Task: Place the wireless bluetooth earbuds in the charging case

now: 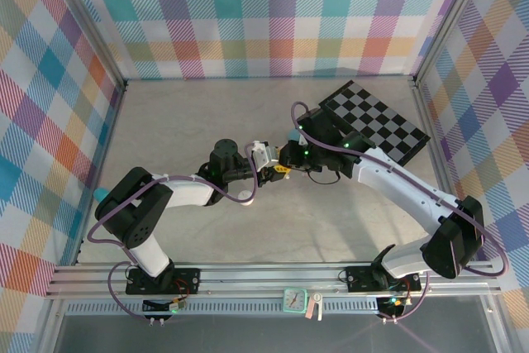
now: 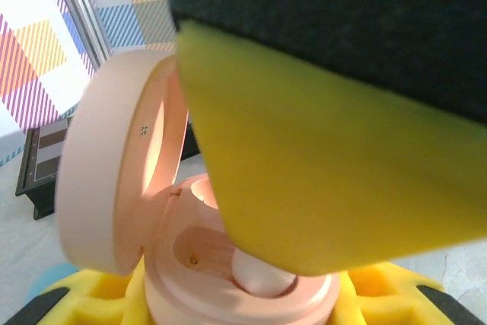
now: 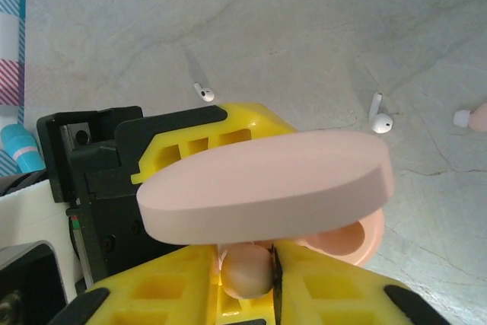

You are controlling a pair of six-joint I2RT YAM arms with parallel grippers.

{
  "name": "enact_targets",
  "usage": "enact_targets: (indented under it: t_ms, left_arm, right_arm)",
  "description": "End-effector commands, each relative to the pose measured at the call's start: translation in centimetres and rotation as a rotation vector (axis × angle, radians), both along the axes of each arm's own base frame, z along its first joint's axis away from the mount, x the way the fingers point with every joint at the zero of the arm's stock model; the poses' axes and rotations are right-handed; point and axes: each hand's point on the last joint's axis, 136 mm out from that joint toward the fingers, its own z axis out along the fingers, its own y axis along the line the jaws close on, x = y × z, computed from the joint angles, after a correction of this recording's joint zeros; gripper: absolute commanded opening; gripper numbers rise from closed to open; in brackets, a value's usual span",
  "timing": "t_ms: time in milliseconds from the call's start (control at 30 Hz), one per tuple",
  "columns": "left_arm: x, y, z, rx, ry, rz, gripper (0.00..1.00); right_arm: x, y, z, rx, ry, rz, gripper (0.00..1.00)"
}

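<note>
Step in hand: seating 1 pink earbud [image 3: 243, 273] into the pink charging case [image 2: 114, 173]. Judging from the layout, this is roughly the midpoint of the pink pair, with 1 bud at the case and more buds lying loose.

The arms meet mid-air over the tabletop [image 3: 304, 20], about centre of the workspace. The left gripper [image 1: 269, 167] is closed on the case base, yellow fingers on either side of it, hinge lid [image 3: 266, 184] swung open and standing up. The right gripper [image 1: 285, 163] is nose-down into the open case, with the pink earbud between its fingers. I cannot tell whether it is clamping the bud or letting go. In the left wrist view the bud sits low in the near well, under the right finger; whether it is fully seated is hidden.

Next move likely calls for the right gripper to open a little more, lift straight out, and avoid clipping the raised lid, while the left gripper keeps the case steady. Risk: the bud sticks to a finger and pops out.

Look: the bud is small, rounded, glossy pale pink, same colour as the case; the case is oval, matte, with 2 moulded wells.

On the tabletop are 2 white earbuds [image 3: 204, 95] [image 3: 380, 119], well apart, and another pink bud [image 3: 472, 118] cut off at the frame edge.
</note>
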Motion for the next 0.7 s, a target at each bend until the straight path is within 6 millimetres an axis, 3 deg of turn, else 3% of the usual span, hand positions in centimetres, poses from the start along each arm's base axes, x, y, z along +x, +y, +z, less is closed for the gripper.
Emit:
enact_targets:
  t_ms: [0,467,667]
  left_arm:
    - [-1.1,-0.1,1.2,-0.021,-0.048,-0.044,0.35]
    - [-1.1,-0.3,1.1,-0.029,-0.037,-0.049,0.35]
    - [-0.8,-0.1,1.2,-0.042,-0.028,-0.035,0.35]
  right_arm:
    - [0.3,-0.2,1.3,0.011,-0.01,-0.009,0.28]
    - [0.6,-0.4,2.2,0.008,-0.037,-0.003,0.36]
    - [-0.6,-0.1,3.6,0.067,-0.116,0.09,0.42]
